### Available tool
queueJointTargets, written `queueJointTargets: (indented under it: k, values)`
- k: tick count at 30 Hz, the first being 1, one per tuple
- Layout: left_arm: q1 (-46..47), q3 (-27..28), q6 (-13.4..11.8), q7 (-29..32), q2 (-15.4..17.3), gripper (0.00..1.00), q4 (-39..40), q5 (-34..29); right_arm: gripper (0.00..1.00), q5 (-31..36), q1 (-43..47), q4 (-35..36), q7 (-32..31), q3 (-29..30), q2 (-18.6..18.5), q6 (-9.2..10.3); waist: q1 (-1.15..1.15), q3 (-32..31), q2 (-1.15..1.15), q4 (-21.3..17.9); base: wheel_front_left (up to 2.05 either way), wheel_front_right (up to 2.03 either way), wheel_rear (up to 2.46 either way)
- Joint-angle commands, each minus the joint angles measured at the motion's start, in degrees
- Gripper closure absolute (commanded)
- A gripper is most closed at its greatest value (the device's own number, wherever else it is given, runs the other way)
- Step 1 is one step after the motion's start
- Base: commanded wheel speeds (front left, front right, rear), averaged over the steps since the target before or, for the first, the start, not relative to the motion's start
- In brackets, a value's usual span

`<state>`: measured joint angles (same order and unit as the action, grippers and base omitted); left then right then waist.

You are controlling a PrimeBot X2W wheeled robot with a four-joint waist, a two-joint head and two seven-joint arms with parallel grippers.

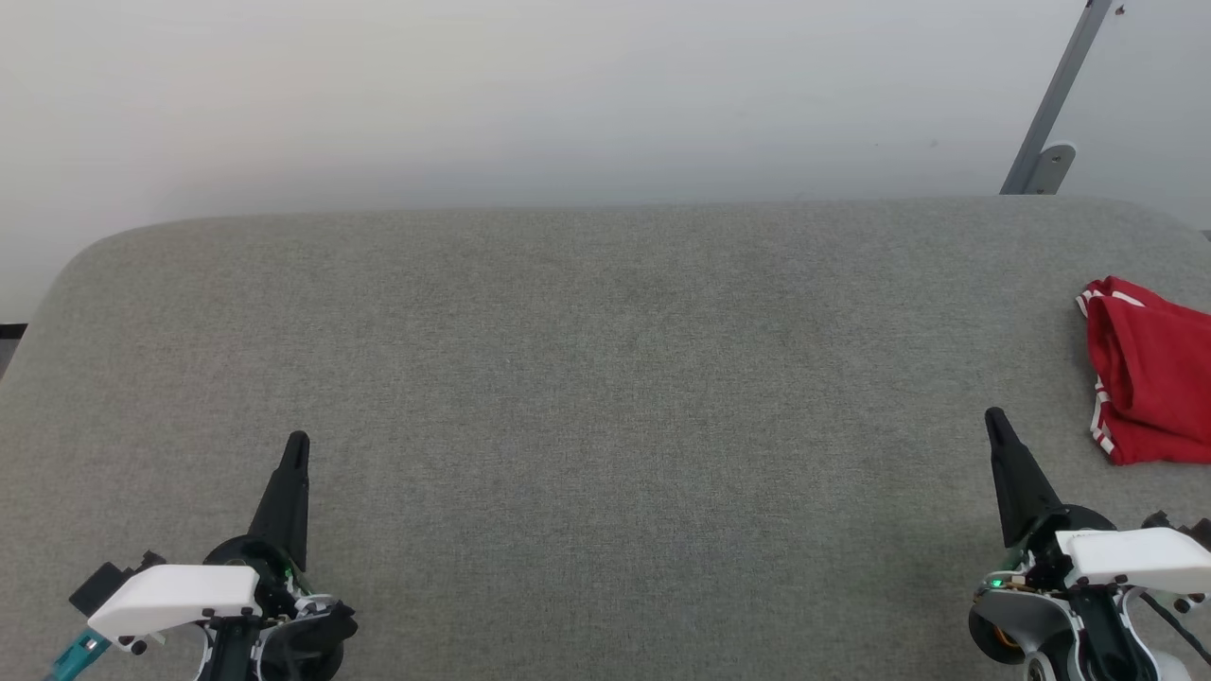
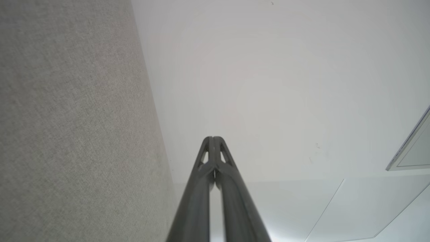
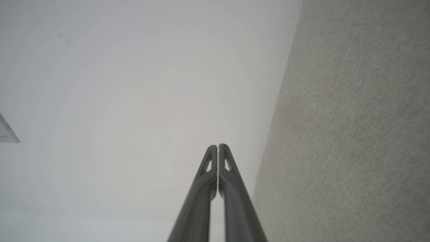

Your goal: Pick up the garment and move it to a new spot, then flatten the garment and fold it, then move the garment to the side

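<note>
The garment, red with red-and-white striped trim, lies folded in a compact bundle at the table's far right, partly cut off by the head view's edge. My right gripper is shut and empty, a short way left of and below the garment, not touching it. At the lower left, far from the garment, my left gripper is likewise shut with nothing in it. Both wrist views look along pressed-together fingers: the left gripper and right gripper point past the table towards the pale wall.
The grey fabric-covered table spreads wide between the grippers, its rounded far edge against a white wall. A grey metal strut leans at the upper right beyond the table.
</note>
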<state>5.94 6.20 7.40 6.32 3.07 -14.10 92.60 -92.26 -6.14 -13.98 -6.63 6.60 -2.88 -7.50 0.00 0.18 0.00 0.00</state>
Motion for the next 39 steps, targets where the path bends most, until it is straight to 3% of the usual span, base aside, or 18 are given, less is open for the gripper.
queueJointTargets:
  k: [1, 39]
  values:
    - [0.66, 0.19, 0.16, 0.22, -0.07, 1.0, -0.02, 0.03, 1.0, -0.19, -0.25, -0.13, -0.12, 0.02, 0.1, 0.02, 0.0, 0.0, 0.0, 0.0, 0.0, 0.0, 0.0]
    - [0.69, 0.31, 0.16, 0.36, -0.16, 1.0, -0.01, -0.17, 1.0, -0.19, -0.24, -0.12, -0.11, 0.03, 0.1, 0.02, 0.0, 0.0, 0.0, 0.0, 0.0, 0.0, 0.0]
